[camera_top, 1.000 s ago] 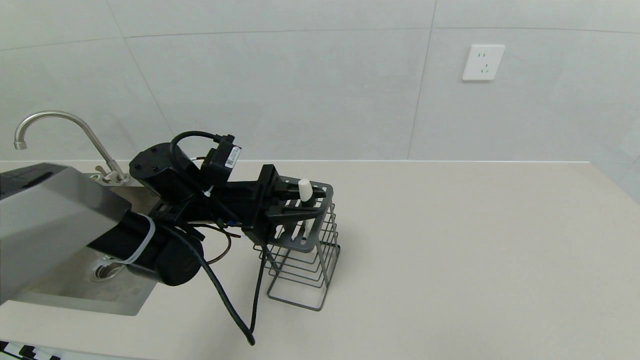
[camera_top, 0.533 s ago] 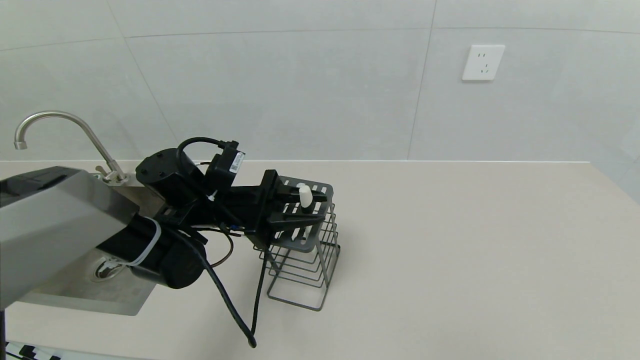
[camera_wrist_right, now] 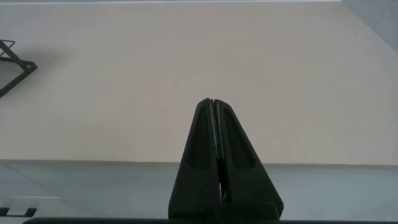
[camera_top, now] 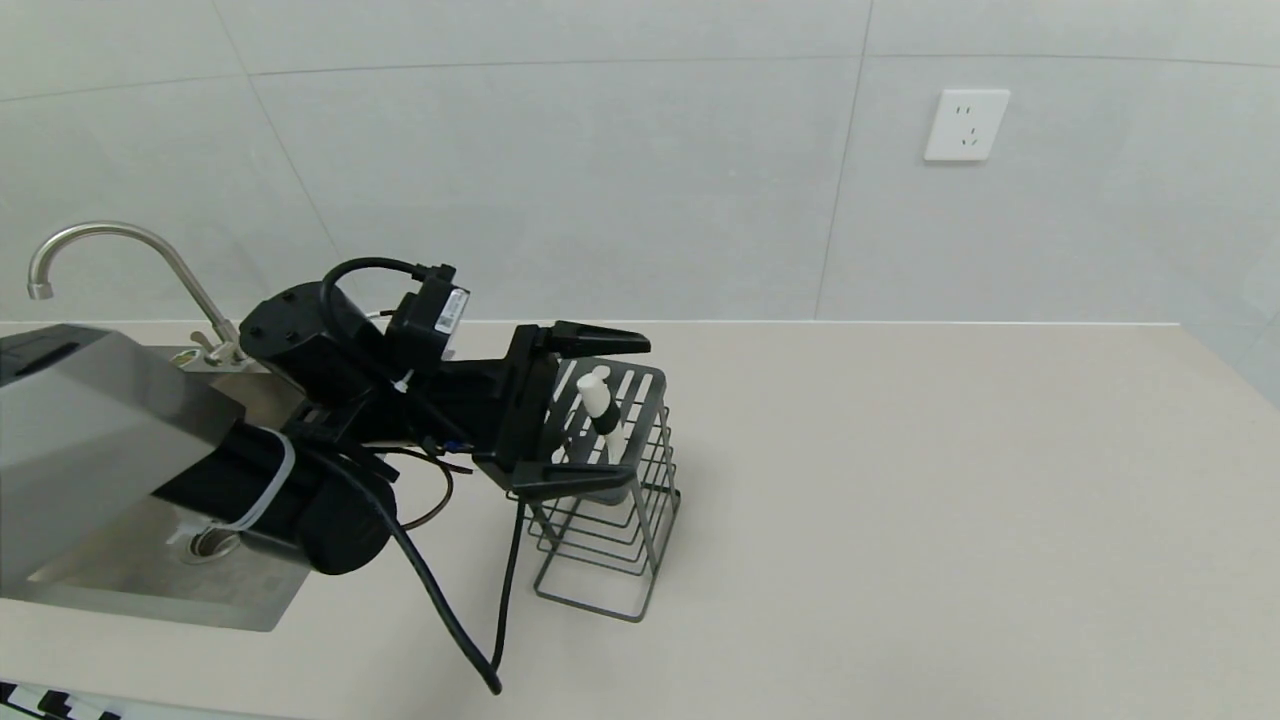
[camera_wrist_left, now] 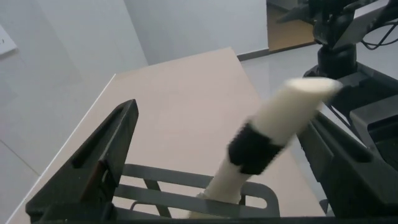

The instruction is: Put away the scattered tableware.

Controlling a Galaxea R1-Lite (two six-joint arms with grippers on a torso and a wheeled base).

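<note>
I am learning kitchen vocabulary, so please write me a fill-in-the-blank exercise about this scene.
1. The left gripper is ____, one finger on each side of the white-handled utensil.
2. The wire rack stands on the countertop beside the ____.
3. The right gripper is ____.
Missing words: open; sink; shut.

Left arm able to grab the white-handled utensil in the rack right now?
Probably yes: the left gripper is open, one finger either side of the utensil standing in the rack, nothing between.

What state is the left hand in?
Open: the left hand has fingers spread wide either side of the white-handled utensil standing in the rack.
</note>
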